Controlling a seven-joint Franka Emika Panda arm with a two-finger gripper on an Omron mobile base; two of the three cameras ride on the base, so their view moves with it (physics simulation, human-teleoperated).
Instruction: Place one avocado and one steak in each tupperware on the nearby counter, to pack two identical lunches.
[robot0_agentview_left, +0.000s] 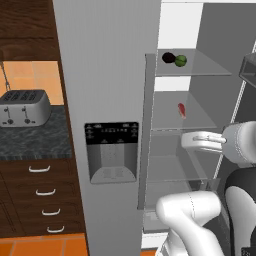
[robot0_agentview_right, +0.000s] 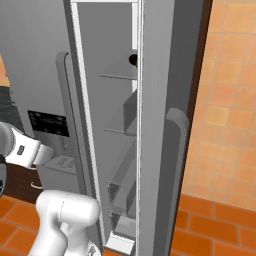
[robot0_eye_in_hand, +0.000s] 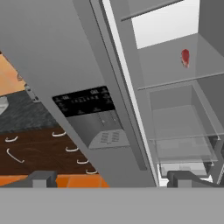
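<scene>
Fridge (robot0_agentview_left: 107, 75): tall grey unit, one door shut, bearing a black control panel and a dispenser recess (robot0_agentview_left: 111, 160); the other side stands open onto its glass shelves.

Upper shelf (robot0_agentview_left: 200, 65): one green avocado (robot0_agentview_left: 181, 60) with a dark round item (robot0_agentview_left: 168, 57) touching it on the left; what the dark item is cannot be told.

Next shelf down (robot0_agentview_left: 195, 120): one red steak (robot0_agentview_left: 181, 110), lying alone toward the back. The same steak (robot0_eye_in_hand: 185, 57) appears in the hand view, high on the right.

Lower compartments: clear drawers (robot0_eye_in_hand: 181, 135) below the steak's shelf; no contents can be made out in them.

Bench (robot0_agentview_left: 30, 140): dark speckled stone, left of the fridge, over dark wooden drawers with silver handles (robot0_agentview_left: 45, 191). On it stands a silver toaster (robot0_agentview_left: 24, 107).

Wall: orange tile behind the bench (robot0_agentview_left: 45, 75) and right of the fridge in the right base view.

Jaws (robot0_eye_in_hand: 111, 179): spread wide, empty, the two dark fingertips (robot0_eye_in_hand: 41, 178) far apart at the bottom of the hand view. They face the fridge front at about the height of the dispenser and drawers, apart from every shelf item.

Arm (robot0_agentview_left: 200, 215): white, rising in front of the open compartment.
</scene>
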